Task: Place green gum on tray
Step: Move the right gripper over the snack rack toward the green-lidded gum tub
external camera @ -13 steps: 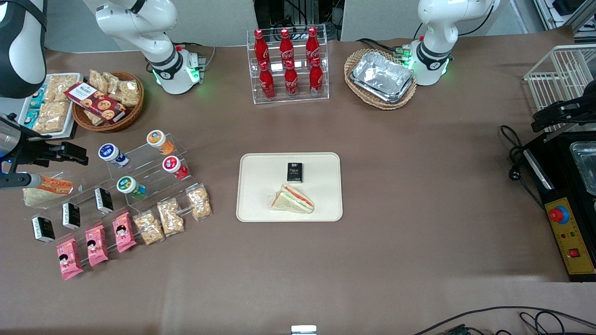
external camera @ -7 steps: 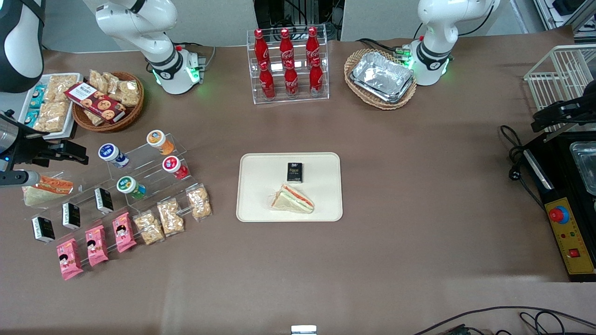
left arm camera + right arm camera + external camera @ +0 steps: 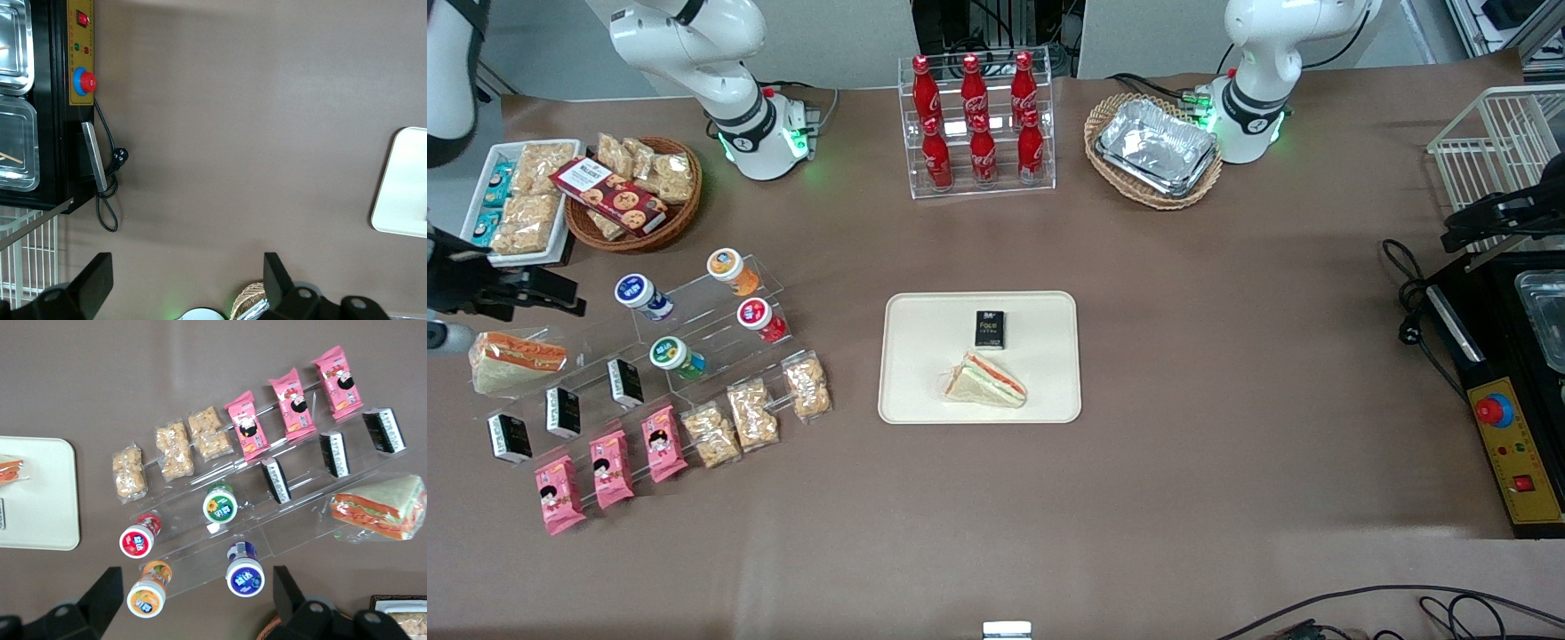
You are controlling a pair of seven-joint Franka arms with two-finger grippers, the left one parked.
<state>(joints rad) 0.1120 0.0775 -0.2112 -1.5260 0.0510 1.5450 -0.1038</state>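
The task is judged to be at its start: nothing has been picked up, and the whole carry remains to be done.

One tray (image 3: 907, 391) is seen at the middle of the table. One wrapped sandwich (image 3: 987, 380) and one black packet (image 3: 990, 328) are already carried on it, and no gum is on it.

One clear tiered stand (image 3: 694, 342) is set toward the working arm's end of the table, well apart from the tray. A second sandwich (image 3: 514, 357) is kept at its end.

Six cola bottles (image 3: 974, 120) are counted in a rack farther from the front camera.

On the stand's near steps, three pink packets (image 3: 609, 476), three cracker bags (image 3: 754, 413) and three black packets (image 3: 565, 411) are counted.

Four canisters are counted on the upper steps: the green gum (image 3: 672, 355), one blue canister (image 3: 637, 293), one orange canister (image 3: 727, 267) and one red canister (image 3: 758, 316). The green gum lies untouched on its step, nearer the front camera than the blue canister.

The gripper (image 3: 551, 293) is held above the stand's end near the second sandwich, its fingers spread wide and nothing grasped.
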